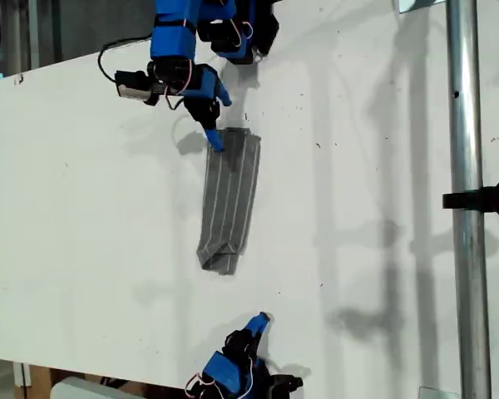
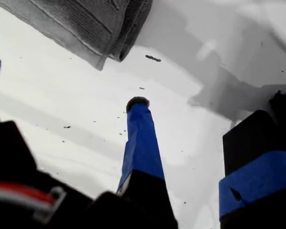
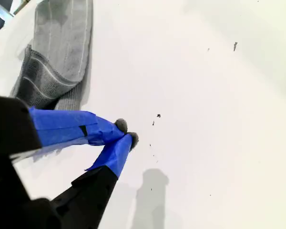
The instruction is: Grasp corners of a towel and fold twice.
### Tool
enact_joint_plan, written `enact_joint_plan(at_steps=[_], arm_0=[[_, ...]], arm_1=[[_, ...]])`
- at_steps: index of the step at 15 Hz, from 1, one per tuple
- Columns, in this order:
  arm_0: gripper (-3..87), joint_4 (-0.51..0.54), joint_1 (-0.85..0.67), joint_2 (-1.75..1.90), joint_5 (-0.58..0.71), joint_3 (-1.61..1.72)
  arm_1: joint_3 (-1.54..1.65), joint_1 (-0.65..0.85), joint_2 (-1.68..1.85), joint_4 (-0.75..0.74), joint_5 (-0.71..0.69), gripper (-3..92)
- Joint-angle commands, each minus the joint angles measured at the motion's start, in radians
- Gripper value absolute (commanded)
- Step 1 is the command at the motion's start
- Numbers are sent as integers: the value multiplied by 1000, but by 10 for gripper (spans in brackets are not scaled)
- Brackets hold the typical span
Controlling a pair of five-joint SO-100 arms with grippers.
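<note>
Grippers: my first gripper point(image 2: 66, 81) spread open, empty, near the towel point(image 1: 229, 195) at its layered end; my second gripper point(image 3: 126, 133) pinched closed, empty, just off the folded end. Narrow strip on white table point(image 1: 358, 249). Soft, light, limp; layers likely to slide, so best pinched together at the corners point(image 1: 248, 133).

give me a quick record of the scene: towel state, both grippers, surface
towel: folded into a long narrow strip, lying flat
surface: white table, dotted with dark specks
my first gripper: open, at the strip's end nearer the exterior view's top, holding nothing
my second gripper: shut and empty, apart from the strip's other end, near the exterior view's bottom
towel contact: neither gripper grips it
</note>
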Motion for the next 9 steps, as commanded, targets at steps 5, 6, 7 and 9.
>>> enact_joint_plan(at_steps=[5,6,7,9], arm_0=[[-25,18,18,6,-6,-8],[-25,18,20,6,-8,-8],[-25,18,28,6,-14,-8],[-25,18,41,6,-28,-3]], arm_1=[[311,34,-106,-472,40,465],[295,35,-186,-531,31,465],[259,41,-235,-546,15,465],[238,63,-273,-629,-9,450]])
